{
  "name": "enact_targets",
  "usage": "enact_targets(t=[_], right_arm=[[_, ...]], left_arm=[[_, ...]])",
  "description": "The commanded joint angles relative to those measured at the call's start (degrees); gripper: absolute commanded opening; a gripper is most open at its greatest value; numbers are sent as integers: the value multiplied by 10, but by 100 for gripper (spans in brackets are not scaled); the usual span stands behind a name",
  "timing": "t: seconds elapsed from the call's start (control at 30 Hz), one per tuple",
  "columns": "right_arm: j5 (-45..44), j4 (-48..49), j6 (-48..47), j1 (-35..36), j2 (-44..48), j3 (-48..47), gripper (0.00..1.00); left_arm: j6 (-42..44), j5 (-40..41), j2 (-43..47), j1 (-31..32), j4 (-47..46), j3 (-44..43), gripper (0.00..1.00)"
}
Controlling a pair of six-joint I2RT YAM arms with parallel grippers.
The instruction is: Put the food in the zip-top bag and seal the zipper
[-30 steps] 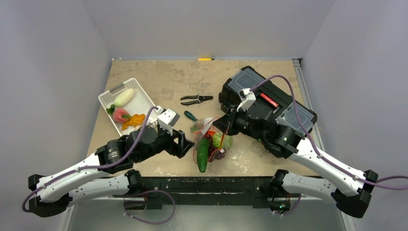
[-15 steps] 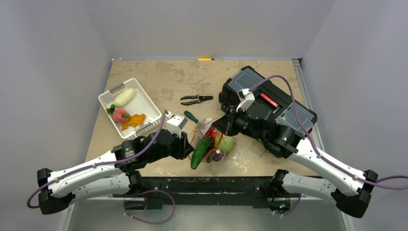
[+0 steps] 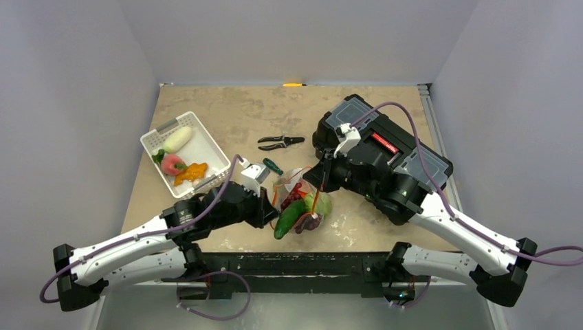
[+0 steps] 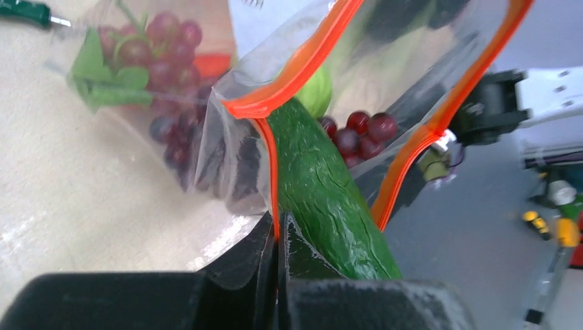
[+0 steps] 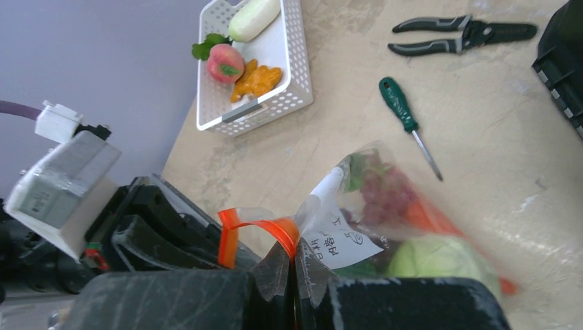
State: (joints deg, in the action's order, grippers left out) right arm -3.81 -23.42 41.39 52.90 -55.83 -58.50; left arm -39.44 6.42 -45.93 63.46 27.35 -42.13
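Note:
The clear zip-top bag (image 3: 302,196) lies near the table's front edge, its mouth toward the arms. It holds a grape bunch (image 4: 158,55), a green cabbage (image 5: 433,258) and an orange carrot (image 5: 426,216). A green cucumber (image 4: 323,192) sticks halfway out of the mouth. My left gripper (image 4: 277,230) is shut on the orange-red zipper (image 4: 271,165) at the mouth's left side, right beside the cucumber. My right gripper (image 5: 295,258) is shut on the zipper (image 5: 323,230) at the other side, holding that edge up. A pink-red peach (image 3: 170,163) lies in the basket.
A white slotted basket (image 3: 203,148) at the left holds the peach, a pale vegetable and an orange piece. Black-handled pliers (image 3: 280,142) and a green-handled screwdriver (image 3: 272,165) lie behind the bag. A black toolbox (image 3: 381,148) stands at the right, under the right arm.
My left gripper moved right to the bag's mouth and shut on the zipper strip. The cucumber tilted and the bag shifted slightly. The right gripper kept its hold.

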Motion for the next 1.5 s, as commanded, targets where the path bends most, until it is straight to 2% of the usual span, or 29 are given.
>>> enact_targets(t=[0.0,0.13,0.27,0.4,0.5,0.7,0.8,0.87,1.03,1.23,1.3,1.47], right_arm=[[-58,-37,-59,-1,-26,-111,0],[-116,-124,-99,-1,-68,-188,0],[-144,-166,-121,-1,-89,-220,0],[-178,-191,-132,-2,-110,-213,0],[-209,-214,-132,-2,-112,-203,0],[-187,-220,-135,-2,-102,-220,0],[-190,-218,-139,-2,-100,-234,0],[-190,-214,-137,-2,-99,-228,0],[-160,-162,-136,-3,-107,-155,0],[-160,-157,-149,-3,-121,-157,0],[-154,-151,-154,-3,-112,-169,0],[-132,-159,-155,-3,-91,-193,0]], left_arm=[[-42,-100,38,-51,-73,-9,0],[-109,-133,53,-88,-77,-34,0],[-161,-149,44,-105,-76,-52,0],[-184,-61,44,-112,9,-50,0],[-189,-41,74,-119,20,-35,0],[-212,-114,91,-118,-15,-70,0],[-208,-77,85,-119,21,-77,0],[-198,-59,79,-118,12,-55,0],[-193,-40,60,-119,5,-28,0],[-144,-61,50,-119,12,-134,0],[-137,-56,39,-119,23,-145,0],[-192,-61,34,-119,-6,-66,0]])
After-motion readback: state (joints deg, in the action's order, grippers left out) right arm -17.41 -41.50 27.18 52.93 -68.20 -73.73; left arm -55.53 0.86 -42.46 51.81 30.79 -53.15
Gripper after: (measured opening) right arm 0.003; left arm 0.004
